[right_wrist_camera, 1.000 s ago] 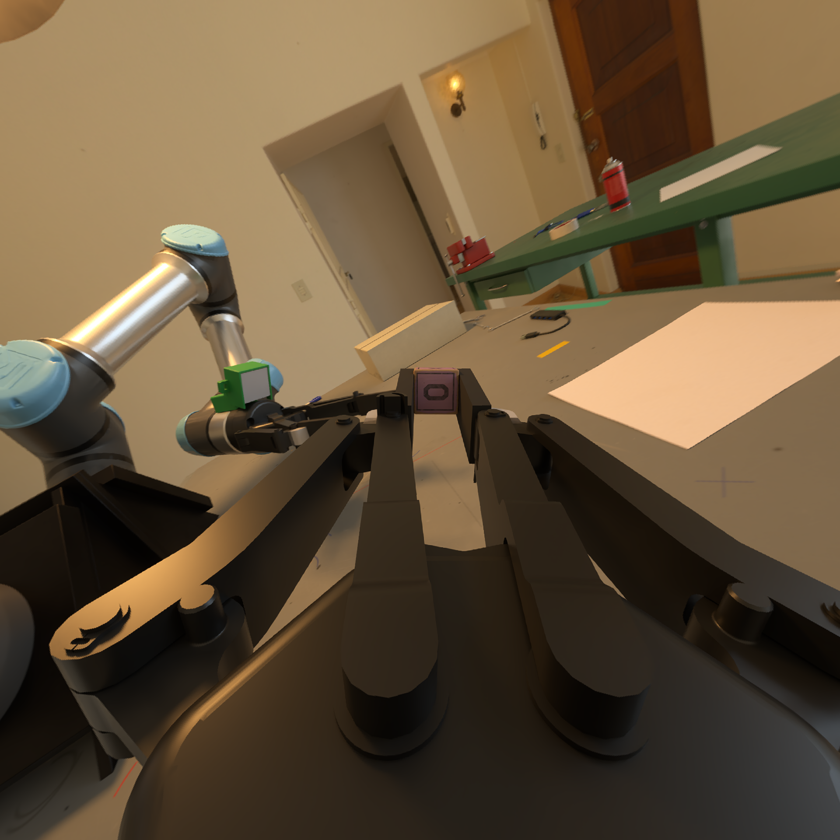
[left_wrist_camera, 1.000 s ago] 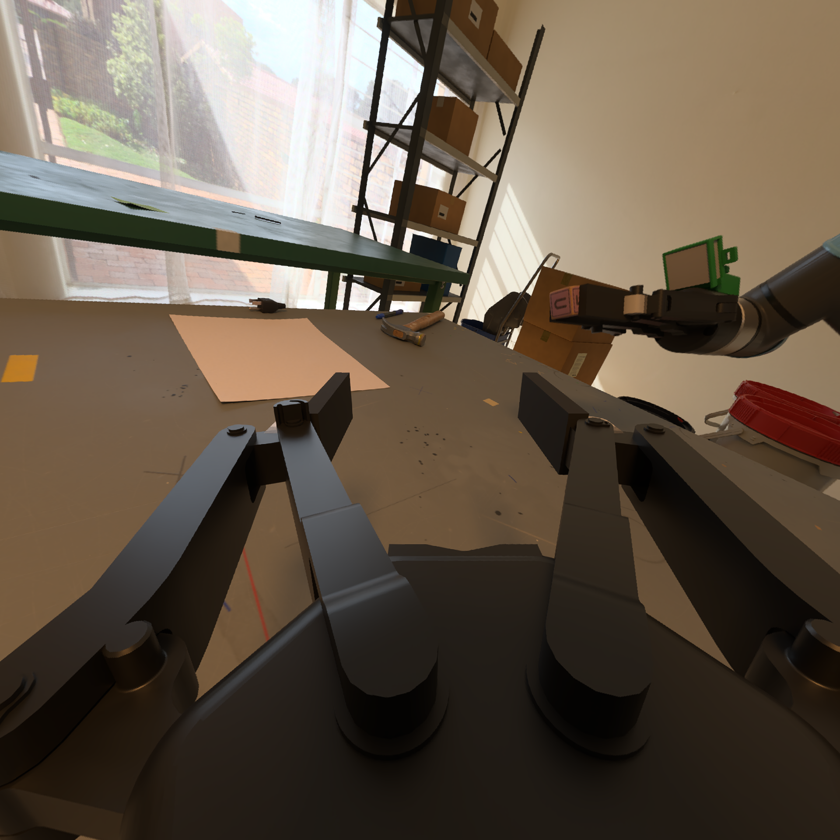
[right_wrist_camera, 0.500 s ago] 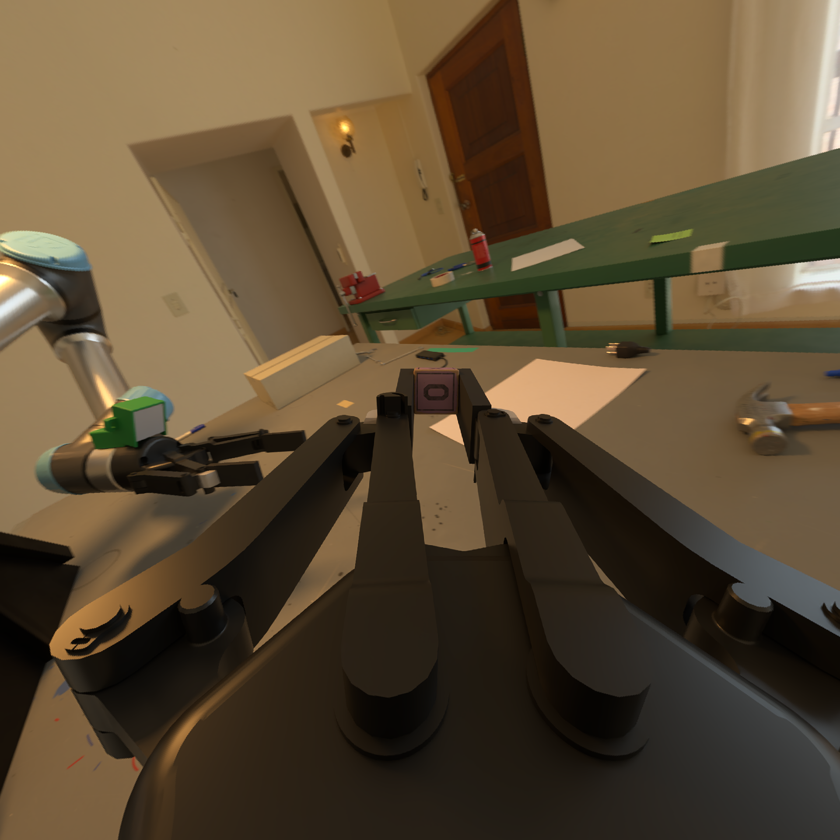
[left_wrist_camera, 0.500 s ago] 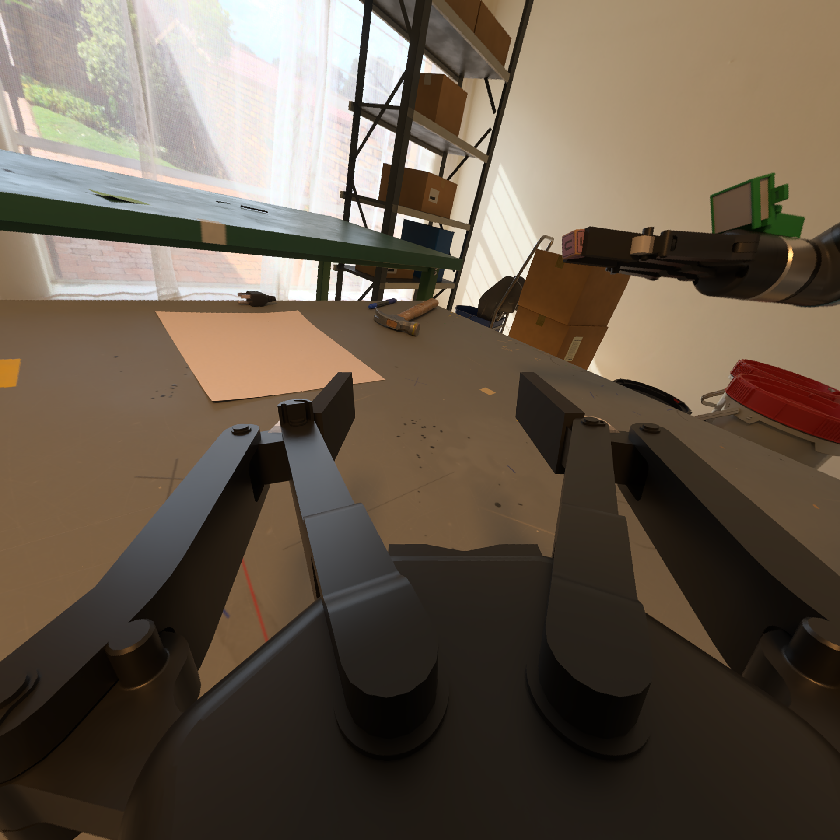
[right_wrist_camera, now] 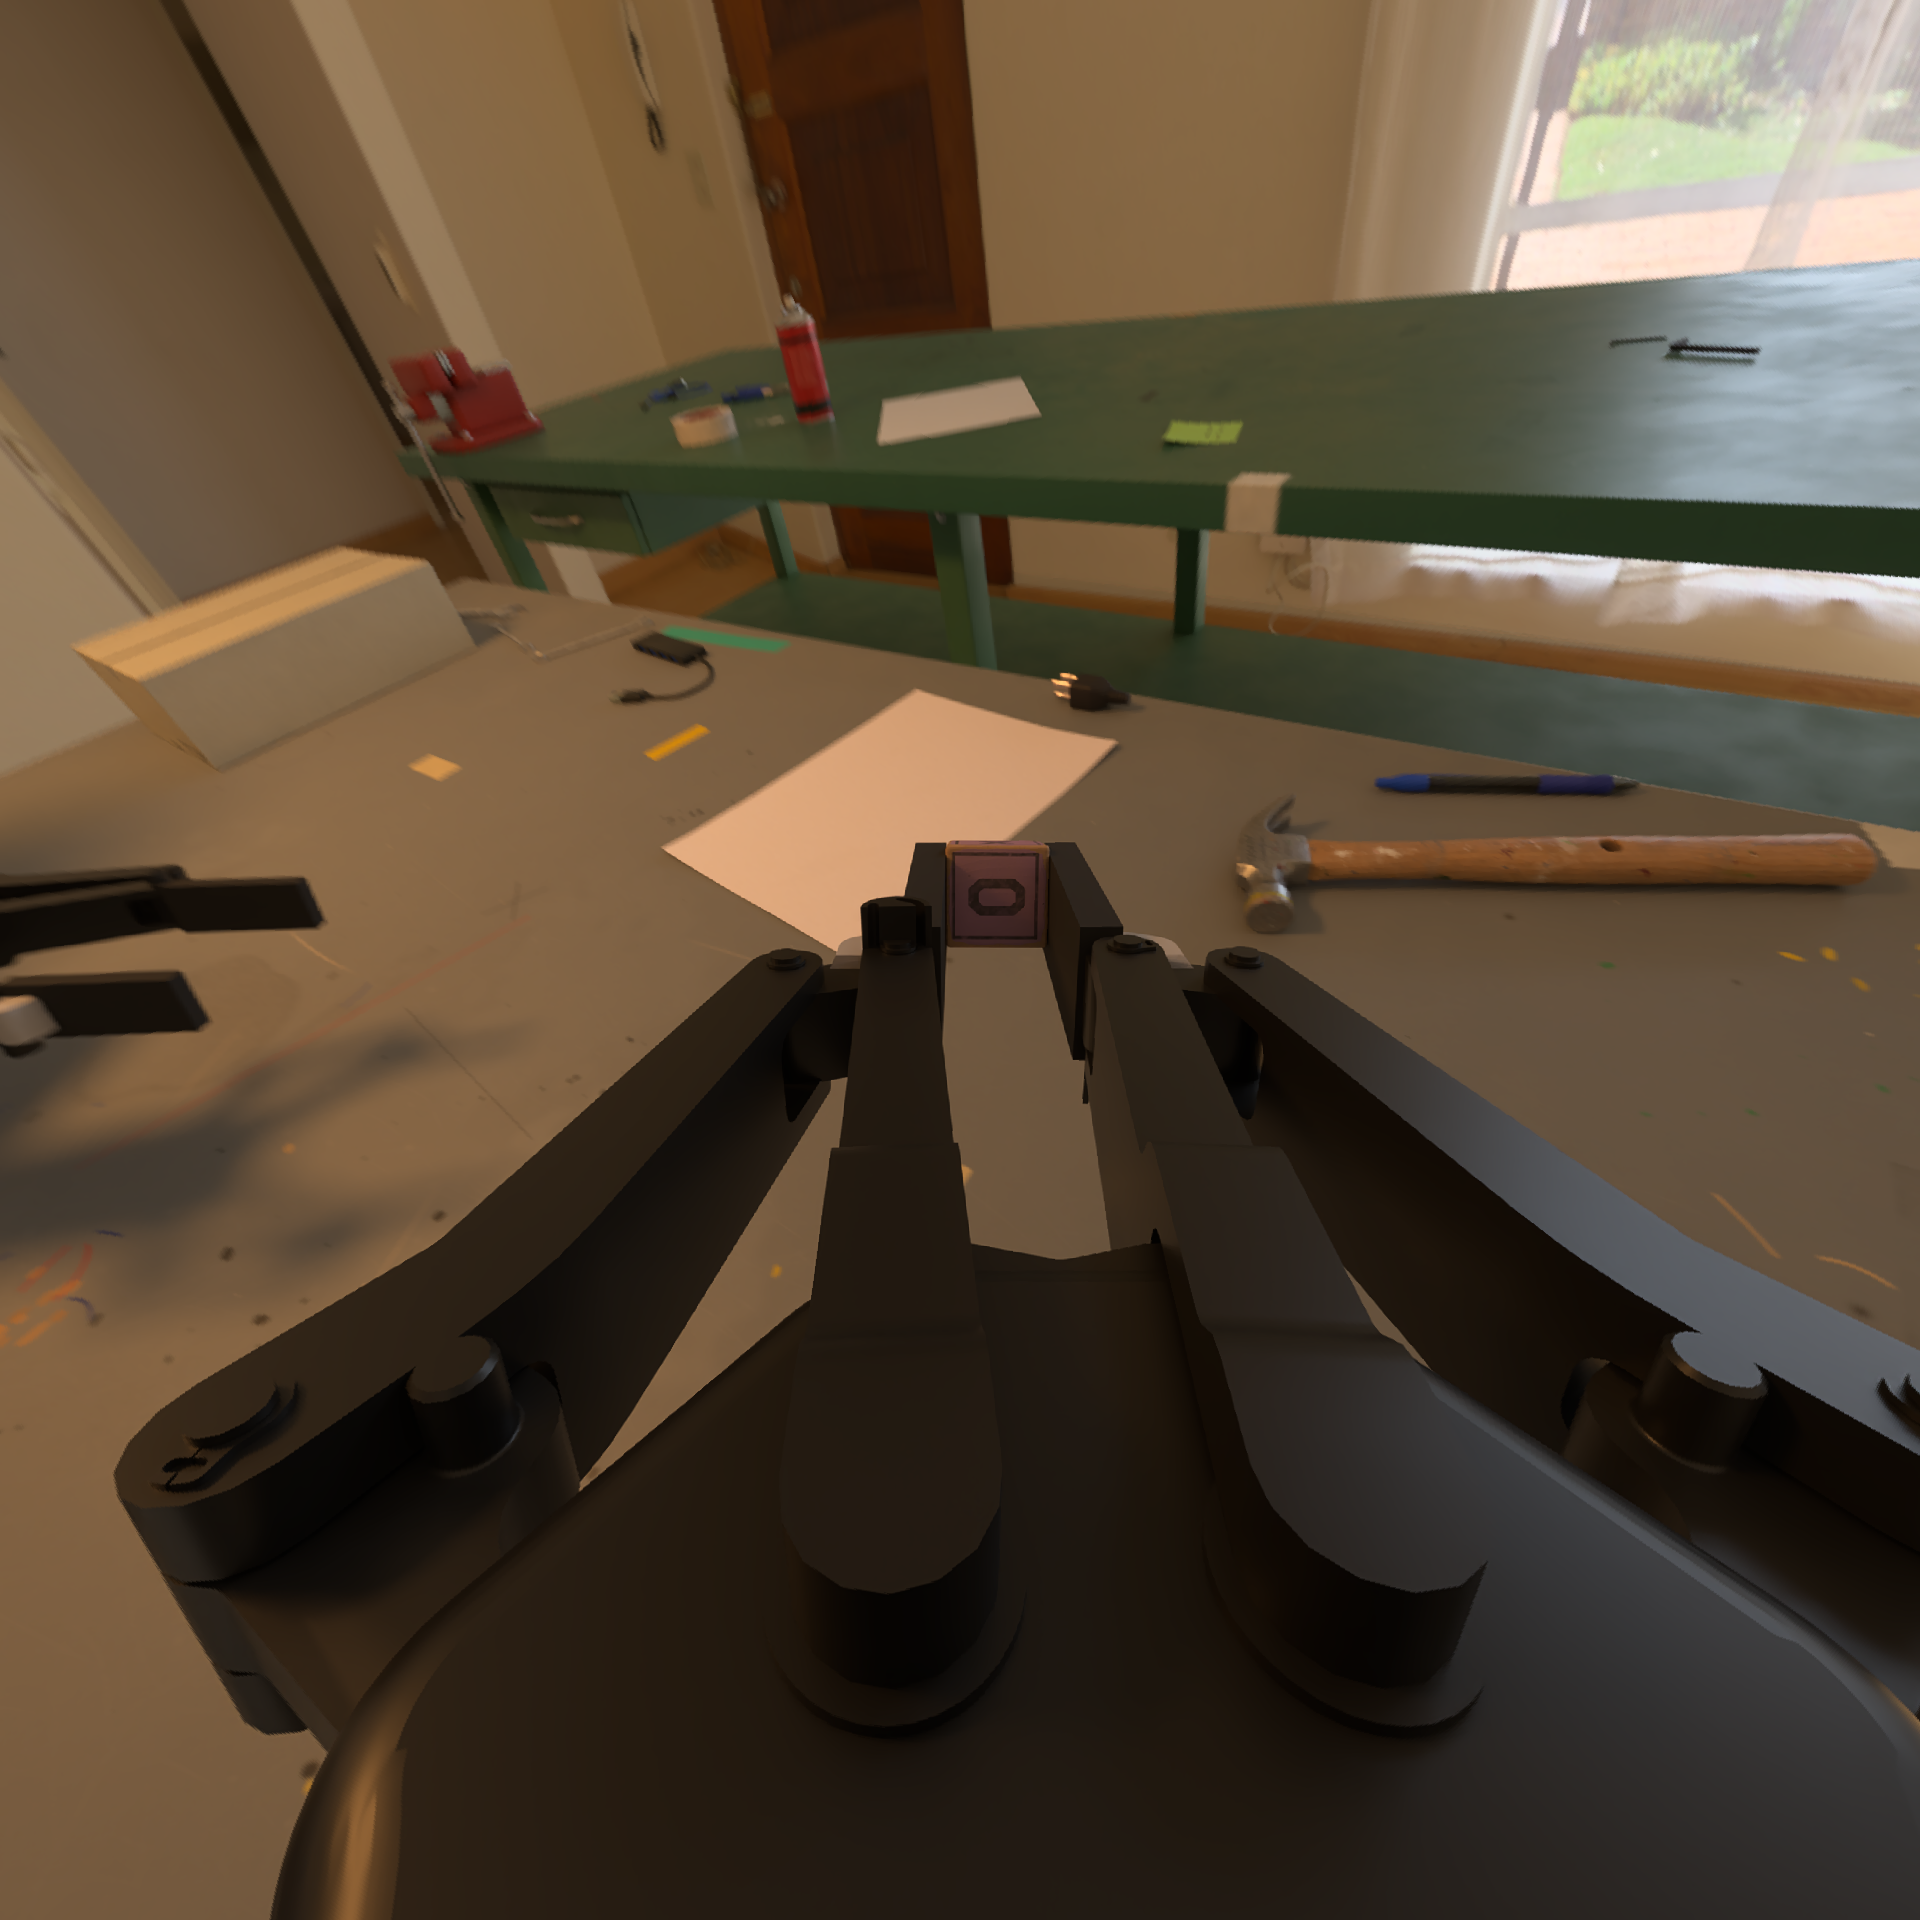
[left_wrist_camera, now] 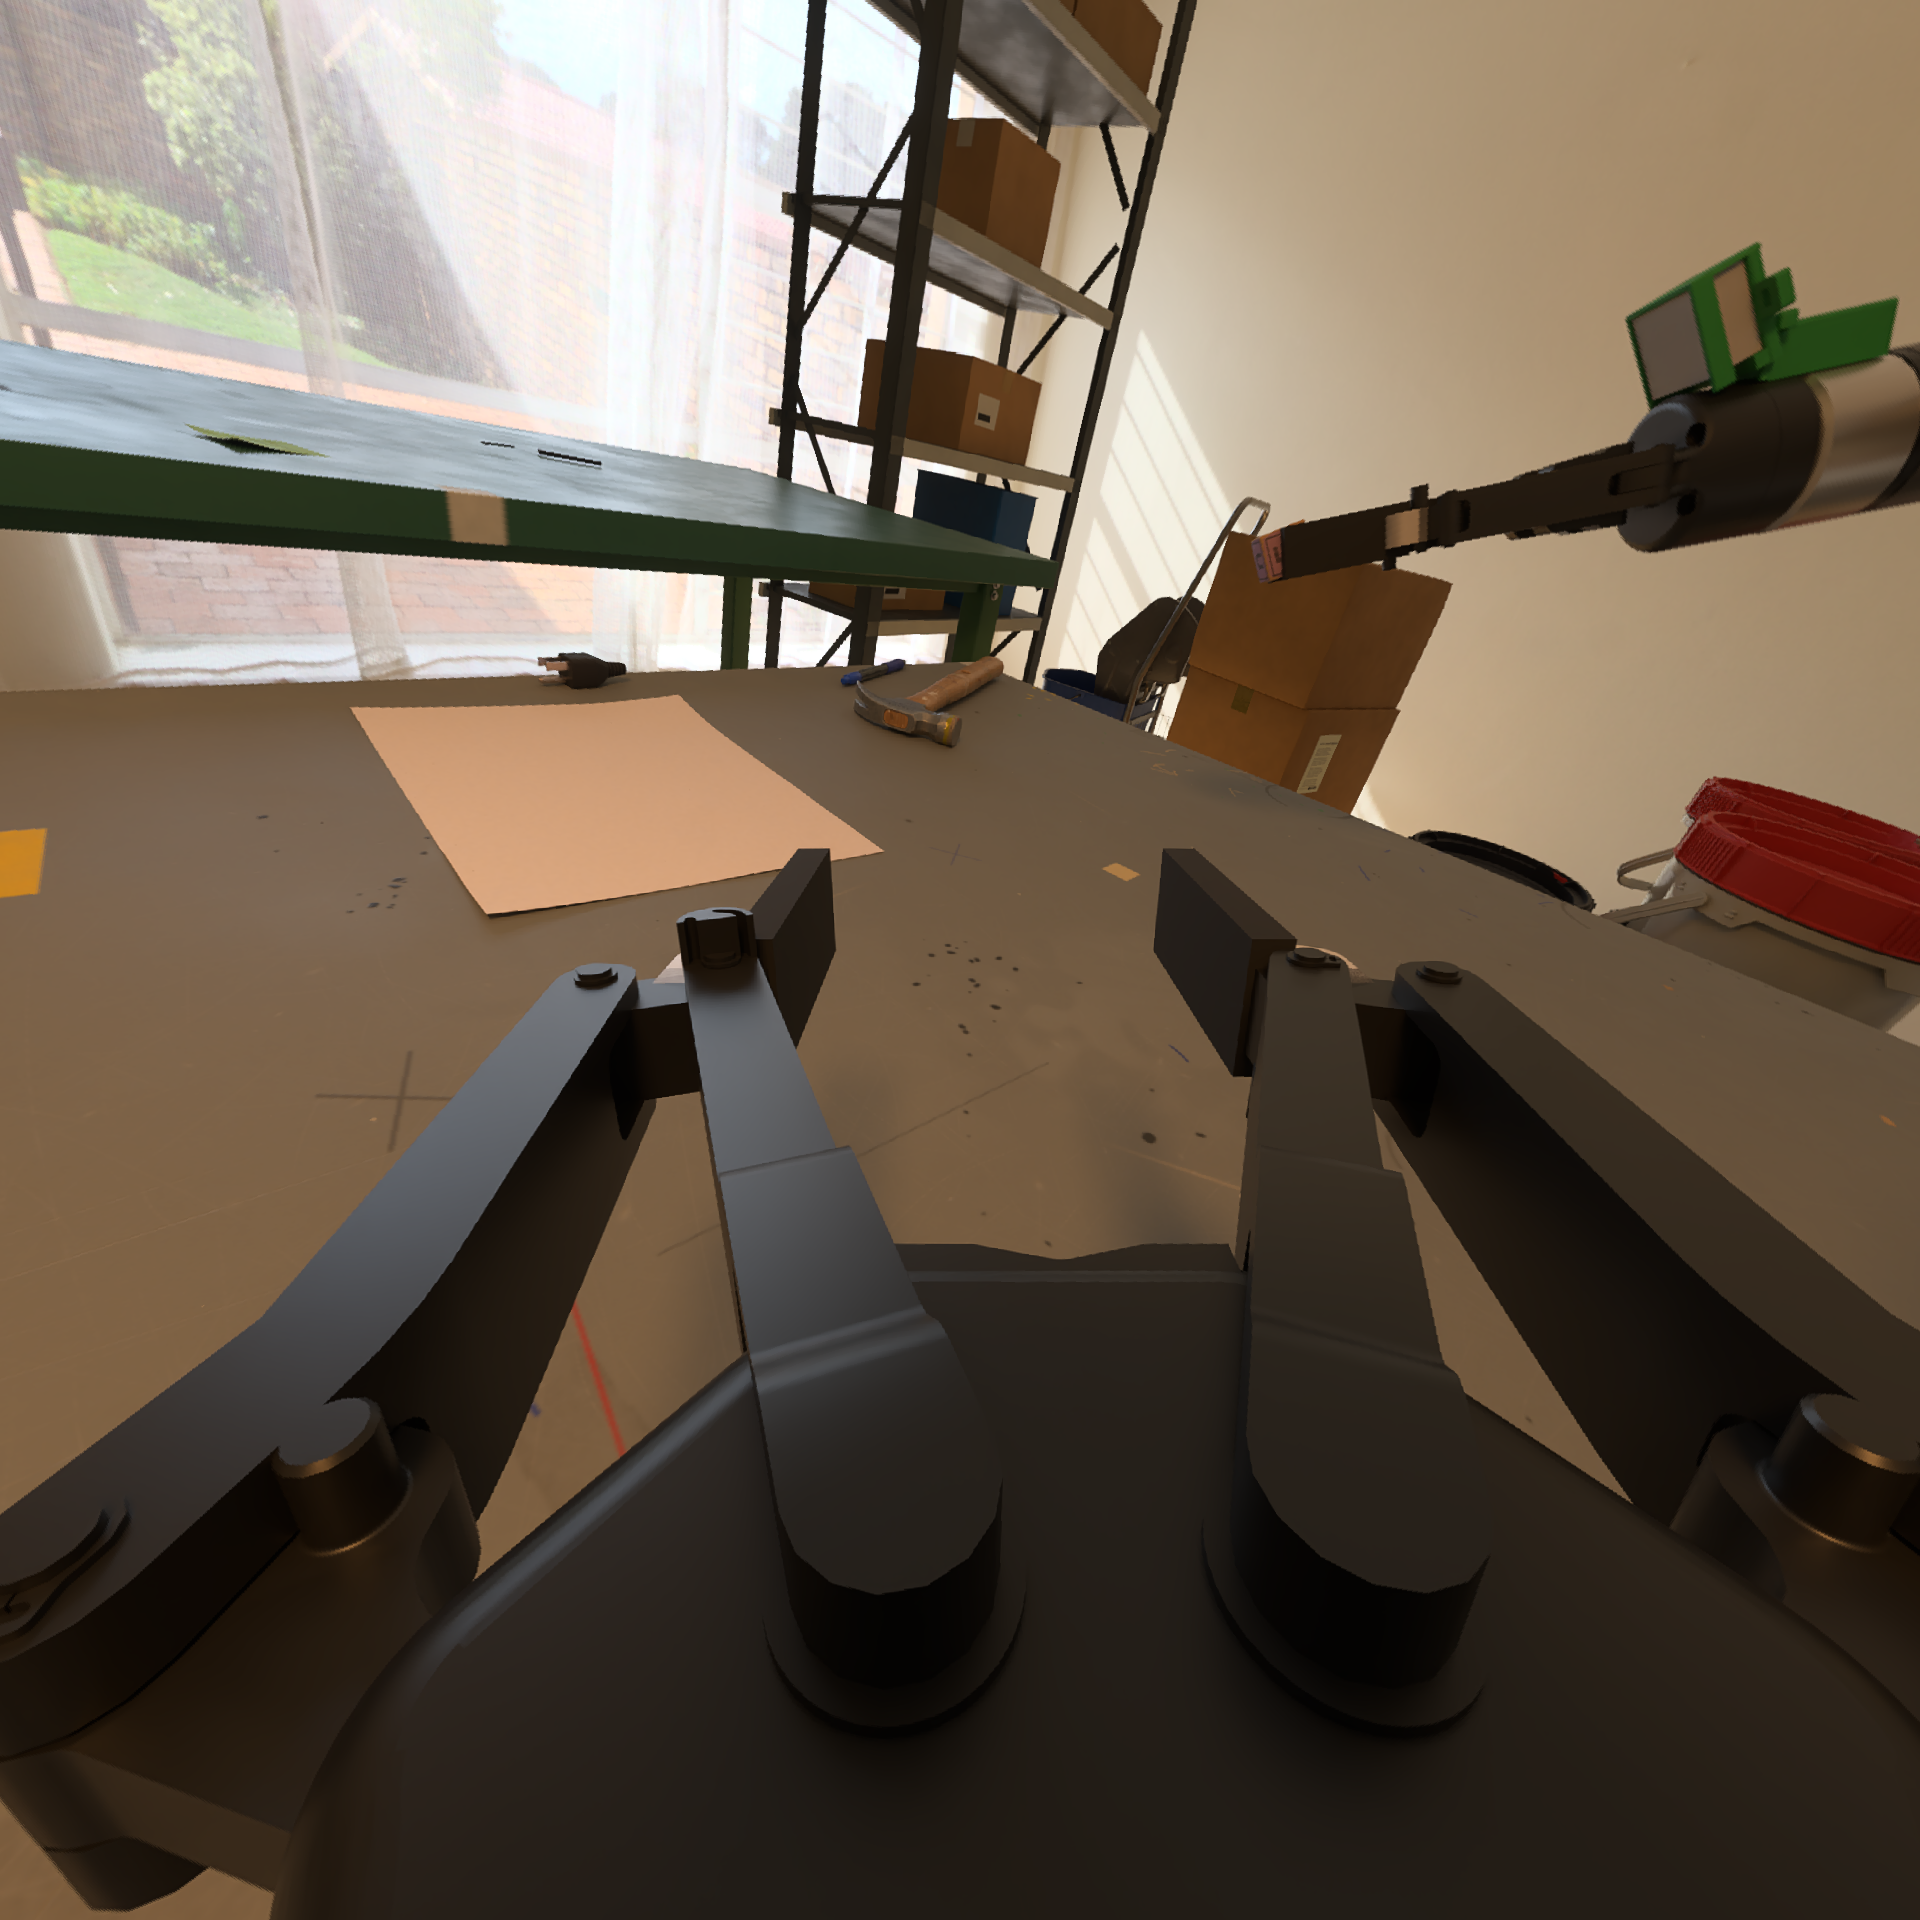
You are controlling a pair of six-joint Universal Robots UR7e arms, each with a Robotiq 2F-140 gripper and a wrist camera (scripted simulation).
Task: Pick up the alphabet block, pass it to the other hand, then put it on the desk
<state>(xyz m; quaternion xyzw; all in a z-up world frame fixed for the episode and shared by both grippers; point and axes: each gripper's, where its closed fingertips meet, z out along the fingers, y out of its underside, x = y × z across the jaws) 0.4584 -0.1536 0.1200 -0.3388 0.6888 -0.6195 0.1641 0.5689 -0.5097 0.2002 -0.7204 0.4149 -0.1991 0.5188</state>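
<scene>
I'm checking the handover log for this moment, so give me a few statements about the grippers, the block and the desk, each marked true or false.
1. The right gripper is shut on the alphabet block. True.
2. The left gripper holds the block. False: it is open and empty.
3. The hammer lies on the desk, with a blue pen beyond it. True.
4. The block rests on the sheet of paper. False: it is held between the right gripper's pads, above the desk.
5. The red vise stands on the desk beside the hammer. False: it is on the green bench behind.
</scene>
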